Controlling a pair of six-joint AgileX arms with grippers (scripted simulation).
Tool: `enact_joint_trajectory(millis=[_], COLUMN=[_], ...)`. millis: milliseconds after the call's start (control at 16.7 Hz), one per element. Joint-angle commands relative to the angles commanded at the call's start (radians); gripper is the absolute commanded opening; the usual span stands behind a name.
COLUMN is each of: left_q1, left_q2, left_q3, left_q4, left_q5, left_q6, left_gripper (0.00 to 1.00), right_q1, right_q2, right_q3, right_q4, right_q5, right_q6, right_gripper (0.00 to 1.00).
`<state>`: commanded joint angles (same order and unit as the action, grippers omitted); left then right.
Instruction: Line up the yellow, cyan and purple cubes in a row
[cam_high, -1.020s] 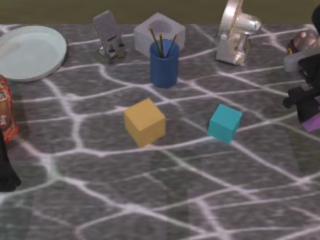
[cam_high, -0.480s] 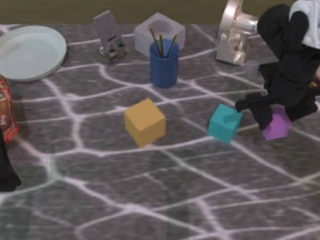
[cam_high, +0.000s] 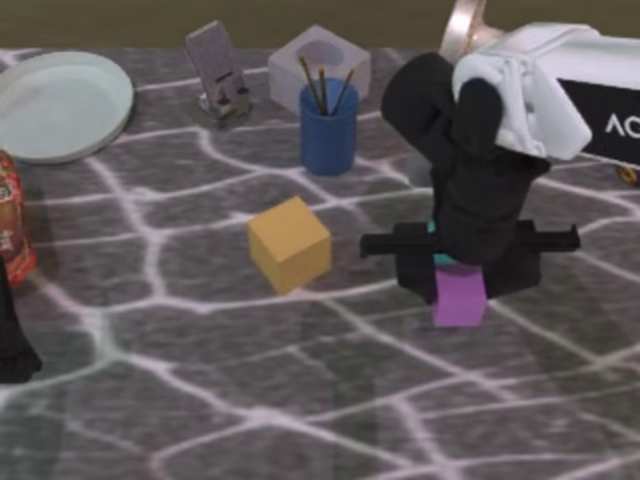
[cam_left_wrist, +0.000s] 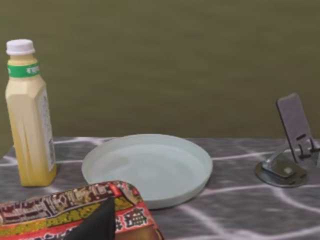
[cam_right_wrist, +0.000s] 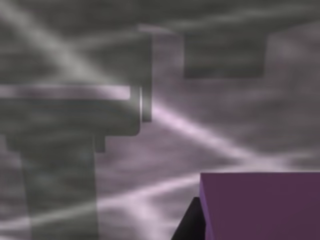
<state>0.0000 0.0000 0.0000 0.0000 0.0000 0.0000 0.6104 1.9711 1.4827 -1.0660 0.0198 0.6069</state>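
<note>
Step in hand: placing the last cube. Yellow cube (cam_high: 289, 243) sits centre-table; cyan cube (cam_high: 436, 257) is mostly hidden under the R arm, only slivers showing. Right gripper (cam_high: 461, 283) fingers look clamped on the purple cube (cam_high: 459, 296), prob. just above the table. Next: set down in line, release. Left gripper parked at the table's left.

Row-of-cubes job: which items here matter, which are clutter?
Job:
yellow cube
cyan cube, mostly hidden under the right tool
purple cube, held by that tool

Clutter:
blue cup
grey block
plate
phone stand
bottle
</note>
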Motion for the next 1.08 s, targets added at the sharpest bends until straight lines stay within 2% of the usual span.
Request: enact_joint_trajectory(millis=[120,480,840,1080], left_q1=[0.000,0.000,0.000,0.000], left_q2=[0.000,0.000,0.000,0.000], left_q3=[0.000,0.000,0.000,0.000], left_q4=[0.000,0.000,0.000,0.000], left_q5=[0.000,0.000,0.000,0.000], left_q6=[0.000,0.000,0.000,0.000], left_gripper=[1.00,1.00,1.00,1.00], right_q1=[0.026,0.026,0.030,0.032], right_q2=[-0.011,-0.003,0.069,0.082], right_q3=[-0.005,-0.014,-0.144,-0.164], right_q4=[0.002,0.020,0.227,0.255], right_q5=[0.002,0.001,0.002,0.003], right_q6=[0.035,0.036,0.041,0.042], right_gripper=[0.00,0.00,0.00,0.00])
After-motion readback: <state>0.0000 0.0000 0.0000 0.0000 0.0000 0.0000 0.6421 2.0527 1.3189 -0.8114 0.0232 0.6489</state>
